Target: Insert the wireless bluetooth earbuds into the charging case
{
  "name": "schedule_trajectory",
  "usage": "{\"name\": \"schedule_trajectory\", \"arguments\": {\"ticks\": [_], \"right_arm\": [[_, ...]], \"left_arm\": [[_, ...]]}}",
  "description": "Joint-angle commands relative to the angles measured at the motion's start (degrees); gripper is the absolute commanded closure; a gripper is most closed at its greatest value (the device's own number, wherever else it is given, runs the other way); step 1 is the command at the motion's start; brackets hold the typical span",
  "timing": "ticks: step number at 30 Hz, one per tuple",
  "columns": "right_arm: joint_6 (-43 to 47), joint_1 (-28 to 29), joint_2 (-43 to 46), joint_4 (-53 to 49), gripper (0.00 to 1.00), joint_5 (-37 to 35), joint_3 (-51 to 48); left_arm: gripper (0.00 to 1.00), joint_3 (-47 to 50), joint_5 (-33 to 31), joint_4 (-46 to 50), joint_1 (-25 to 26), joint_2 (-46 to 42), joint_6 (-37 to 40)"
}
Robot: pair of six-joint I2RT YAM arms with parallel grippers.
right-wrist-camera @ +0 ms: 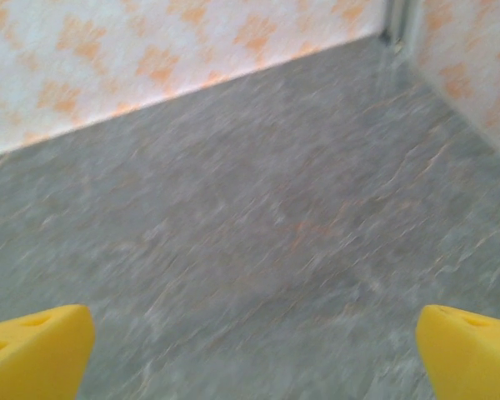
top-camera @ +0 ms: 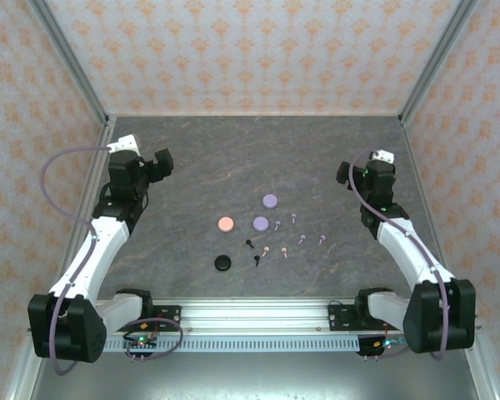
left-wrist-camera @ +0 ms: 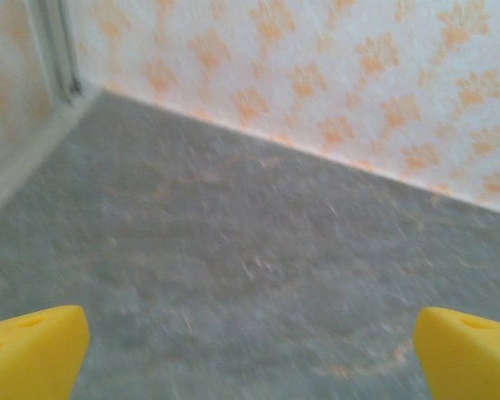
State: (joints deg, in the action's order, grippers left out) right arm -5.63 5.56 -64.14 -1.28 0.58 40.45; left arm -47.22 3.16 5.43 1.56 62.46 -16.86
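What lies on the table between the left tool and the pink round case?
Nothing. The top view shows bare grey tabletop from the open left tool to the pink round case.

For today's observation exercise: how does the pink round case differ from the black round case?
The pink case is salmon-coloured; the black case is dark. The pink case lies farther back on the table, the black case nearer its front edge. Both are round and lie flat.
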Motion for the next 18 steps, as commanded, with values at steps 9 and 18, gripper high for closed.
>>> {"name": "schedule_trajectory", "arguments": {"ticks": [9,18], "right_arm": [[-1.1,17.5,-6.0,-26.8,0.0,5.4,10.3],[12.3,24.8,-26.7,-36.0,0.0,7.7,26.6]], "left_arm": [[0.0,4.5,18.4,9.2,7.7,-2.3,-18.6],[0.0,8.8,17.5,-0.5,10.1,-1.2,-27.4]]}}
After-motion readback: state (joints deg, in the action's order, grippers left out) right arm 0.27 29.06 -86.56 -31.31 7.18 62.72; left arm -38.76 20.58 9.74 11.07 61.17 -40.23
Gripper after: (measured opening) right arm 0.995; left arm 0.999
